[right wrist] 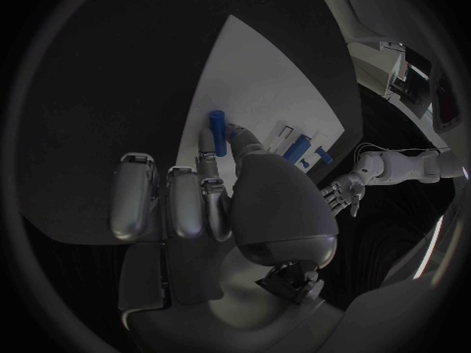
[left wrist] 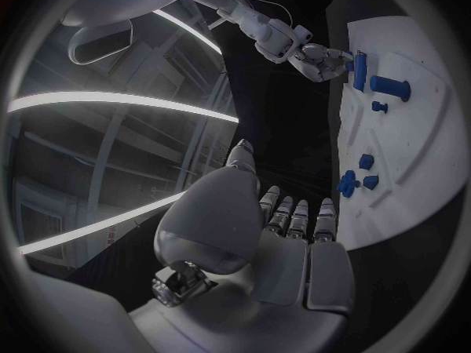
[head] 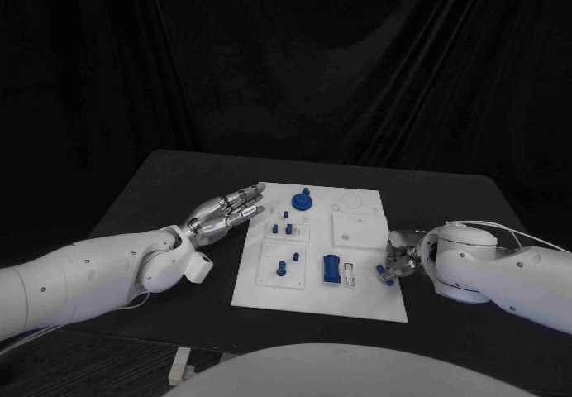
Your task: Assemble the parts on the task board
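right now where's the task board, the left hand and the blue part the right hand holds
task board (head: 364,291), head view, bare near corner
left hand (head: 224,212), head view, back of the hand
blue part (right wrist: 218,123), right wrist view, its upper end

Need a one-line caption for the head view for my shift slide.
Right robot hand holds a small blue part at the white task board's edge; left robot hand rests open beside it.

The left arm enters over the table's left edge; its left hand (head: 224,212) lies beside the task board's (head: 358,299) left edge, fingers extended and apart, holding nothing. The right arm reaches in from the table's right side; the right hand (head: 399,261) sits at the board's right edge, pinching a blue part (right wrist: 218,125).
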`<state>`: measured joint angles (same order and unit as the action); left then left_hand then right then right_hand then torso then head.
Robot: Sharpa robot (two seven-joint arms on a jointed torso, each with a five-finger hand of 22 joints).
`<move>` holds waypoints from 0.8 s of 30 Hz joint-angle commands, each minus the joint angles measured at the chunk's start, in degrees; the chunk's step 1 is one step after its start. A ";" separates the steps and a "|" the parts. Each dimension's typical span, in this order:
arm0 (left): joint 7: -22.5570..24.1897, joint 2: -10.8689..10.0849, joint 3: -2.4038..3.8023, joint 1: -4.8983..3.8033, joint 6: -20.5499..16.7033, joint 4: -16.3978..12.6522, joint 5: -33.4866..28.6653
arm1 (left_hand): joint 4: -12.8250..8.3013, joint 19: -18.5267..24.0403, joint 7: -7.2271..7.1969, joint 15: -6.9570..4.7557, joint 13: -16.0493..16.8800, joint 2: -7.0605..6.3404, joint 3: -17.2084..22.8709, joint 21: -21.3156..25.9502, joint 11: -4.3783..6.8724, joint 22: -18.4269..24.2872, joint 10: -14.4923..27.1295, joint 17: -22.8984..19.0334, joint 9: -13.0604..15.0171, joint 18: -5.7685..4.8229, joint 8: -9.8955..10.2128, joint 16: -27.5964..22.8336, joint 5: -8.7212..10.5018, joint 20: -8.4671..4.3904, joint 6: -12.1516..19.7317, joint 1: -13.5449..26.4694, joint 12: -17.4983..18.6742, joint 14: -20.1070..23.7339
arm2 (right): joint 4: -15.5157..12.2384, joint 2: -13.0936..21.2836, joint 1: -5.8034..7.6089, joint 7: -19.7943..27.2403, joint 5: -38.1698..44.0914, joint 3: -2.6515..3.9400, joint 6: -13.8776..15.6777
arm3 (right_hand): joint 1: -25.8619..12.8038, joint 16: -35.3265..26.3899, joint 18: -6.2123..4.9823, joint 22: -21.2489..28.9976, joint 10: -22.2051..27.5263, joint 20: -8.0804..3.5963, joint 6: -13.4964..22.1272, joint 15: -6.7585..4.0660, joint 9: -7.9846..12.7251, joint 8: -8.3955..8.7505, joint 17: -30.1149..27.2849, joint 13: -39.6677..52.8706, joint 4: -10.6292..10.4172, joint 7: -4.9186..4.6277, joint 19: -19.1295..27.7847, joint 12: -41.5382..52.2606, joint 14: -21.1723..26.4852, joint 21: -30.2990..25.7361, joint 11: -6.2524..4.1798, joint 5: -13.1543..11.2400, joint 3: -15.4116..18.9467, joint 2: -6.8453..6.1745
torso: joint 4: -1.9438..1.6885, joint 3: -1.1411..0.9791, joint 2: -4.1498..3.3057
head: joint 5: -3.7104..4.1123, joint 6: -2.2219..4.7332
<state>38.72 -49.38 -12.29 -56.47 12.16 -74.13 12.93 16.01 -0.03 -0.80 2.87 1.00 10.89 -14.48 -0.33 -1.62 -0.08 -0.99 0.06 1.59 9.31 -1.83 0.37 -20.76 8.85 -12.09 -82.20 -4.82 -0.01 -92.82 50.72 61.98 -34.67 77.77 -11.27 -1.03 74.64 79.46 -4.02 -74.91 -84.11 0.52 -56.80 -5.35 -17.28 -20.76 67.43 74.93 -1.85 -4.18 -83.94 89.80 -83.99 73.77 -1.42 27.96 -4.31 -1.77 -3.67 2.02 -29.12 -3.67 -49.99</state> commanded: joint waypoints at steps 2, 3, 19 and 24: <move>6.66 0.13 0.06 0.12 1.35 0.00 0.03 | -0.21 0.03 0.33 0.29 -0.07 0.08 0.30 0.33 -0.50 0.08 -0.12 -0.06 0.04 0.64 0.09 -0.37 -0.38 0.39 -0.09 -0.36 0.29 0.01 | -0.95 0.05 -1.16 -0.14 0.98 -0.66 4.13 | 1.84 0.29 0.45 -10.36 -5.89 0.74 1.34 0.59 -0.29 -1.53 -0.13 15.07 6.85 0.20 -1.61 0.20 -2.46 -0.12 0.73 0.70 -8.30 0.98 | -0.02 -0.01 -0.01 | -0.09 -0.01; 6.64 0.14 0.06 0.12 1.38 0.01 0.03 | -0.27 0.03 0.38 0.36 -0.07 0.13 0.34 0.33 -0.48 0.08 -0.12 -0.06 0.06 0.66 0.07 -0.37 -0.54 0.47 -0.21 -0.44 0.31 0.01 | -1.09 0.09 -1.19 -0.09 0.99 -0.66 4.46 | 1.51 0.34 0.46 -10.36 -5.89 0.82 1.41 0.66 -0.54 -1.70 -0.09 15.07 7.36 0.12 -1.60 0.20 -2.46 -0.12 0.82 0.96 -9.37 0.87 | -0.02 -0.01 -0.01 | -0.10 -0.01; 6.16 0.16 0.06 0.17 1.87 0.33 0.03 | -0.18 0.03 0.80 0.57 -0.02 0.44 0.35 0.33 -0.87 0.08 -0.20 -0.06 0.12 0.83 -0.04 -0.37 -0.38 0.88 -0.62 -0.36 0.11 0.01 | -4.54 2.70 -1.35 2.75 -7.31 -0.65 14.53 | -3.72 0.74 0.57 -10.54 -5.89 0.99 -0.16 0.75 -0.26 -0.49 -0.11 15.07 11.62 0.02 -1.68 0.20 -2.42 0.67 0.87 3.41 -19.68 -1.14 | -0.03 -0.01 -0.01 | -0.27 -0.01; 5.84 0.30 0.06 0.18 2.07 0.54 0.03 | -0.10 0.03 0.76 0.63 -0.04 0.52 0.34 0.33 -0.89 0.08 -0.19 -0.06 0.11 0.84 -0.03 -0.37 -0.35 0.92 -0.57 -0.29 0.15 0.01 | -5.92 3.98 -0.95 3.28 -17.73 -0.64 15.59 | -5.24 0.84 0.58 -10.55 -5.89 1.03 -0.30 0.81 0.20 0.18 -0.05 15.07 11.09 -0.01 -1.71 0.20 -2.45 0.76 0.85 2.52 -20.04 -1.23 | -0.01 -0.01 -0.03 | 0.04 -0.01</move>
<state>38.75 -49.25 -12.29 -56.39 13.33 -73.55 12.98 15.72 -0.03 -0.09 3.21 1.00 11.13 -14.20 -0.34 -2.17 -0.09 -1.12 0.06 1.66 9.30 -1.83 0.38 -21.42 9.25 -12.80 -82.43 -4.82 0.06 -98.37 54.60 60.85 -32.59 68.71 -11.95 11.35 69.85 79.97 -4.01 -74.91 -83.88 1.34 -56.71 -4.82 -17.09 -20.89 67.30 74.92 -0.49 -4.09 -83.94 89.80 -83.88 74.33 -0.81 30.60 -14.40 -2.95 -3.71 2.01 -29.14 -3.80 -49.99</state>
